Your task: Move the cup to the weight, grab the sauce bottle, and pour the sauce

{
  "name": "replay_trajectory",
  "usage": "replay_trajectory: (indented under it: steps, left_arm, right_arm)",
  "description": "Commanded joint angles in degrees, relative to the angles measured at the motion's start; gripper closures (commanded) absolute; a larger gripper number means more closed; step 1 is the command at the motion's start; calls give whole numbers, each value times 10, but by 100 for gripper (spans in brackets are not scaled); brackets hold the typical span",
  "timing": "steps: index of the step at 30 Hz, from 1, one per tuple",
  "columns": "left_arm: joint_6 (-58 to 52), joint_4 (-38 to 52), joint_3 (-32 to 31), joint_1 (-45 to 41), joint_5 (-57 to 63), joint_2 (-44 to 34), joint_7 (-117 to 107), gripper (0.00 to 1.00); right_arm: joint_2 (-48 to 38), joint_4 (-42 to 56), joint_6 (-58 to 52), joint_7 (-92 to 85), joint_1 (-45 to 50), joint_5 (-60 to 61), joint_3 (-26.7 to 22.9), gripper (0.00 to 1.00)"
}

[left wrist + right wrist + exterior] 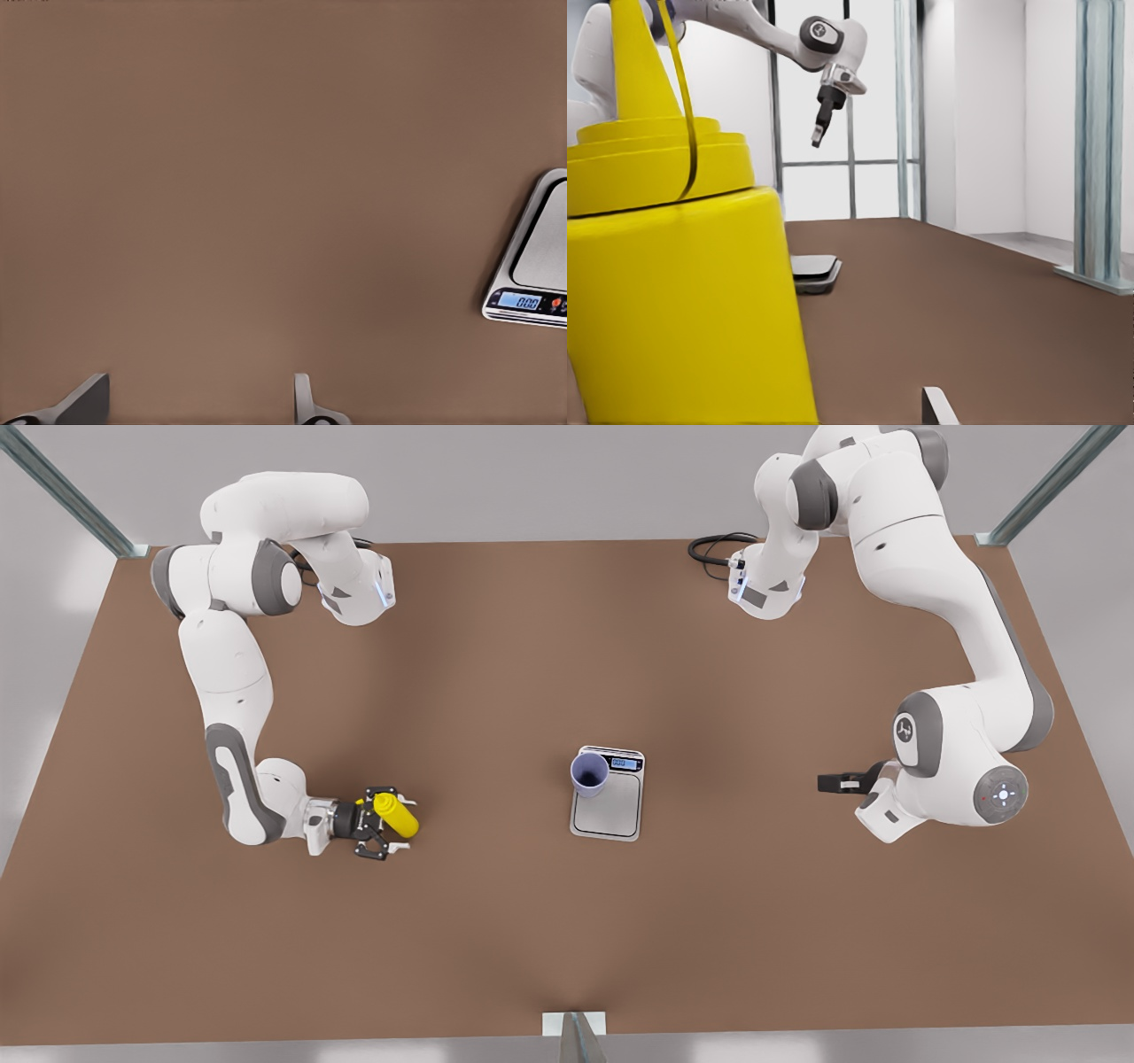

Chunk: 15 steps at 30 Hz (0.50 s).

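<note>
The lavender cup [589,772] stands upright on the weight [611,815], at the corner beside its blue display. The yellow sauce bottle [396,815] stands on the table at the front view's left, between the fingers of my right gripper [395,822], which is open around it. In the right wrist view the sauce bottle [682,292] is very close, with a gap to one fingertip [937,409]. My left gripper [837,782] hangs open at the front view's right, well away from the weight [533,266]; nothing lies between its fingers [89,398].
A black cable [713,547] lies coiled at the table's far edge near one arm base. Metal frame posts [576,1035] stand at the table's corners and front edge. Bare brown tabletop [496,664] lies between the bottle and the weight.
</note>
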Motion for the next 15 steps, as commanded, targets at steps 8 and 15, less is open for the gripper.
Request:
replay_trajectory:
  steps: [8, 15]
  left_arm:
    - [1, 1, 1, 0, 0, 0, 0, 0]
    - [0, 1, 0, 0, 0, 0, 0, 0]
  right_arm:
    - [0, 0, -1, 0, 1, 13, 0, 0]
    - [1, 1, 1, 0, 2, 19, 2, 0]
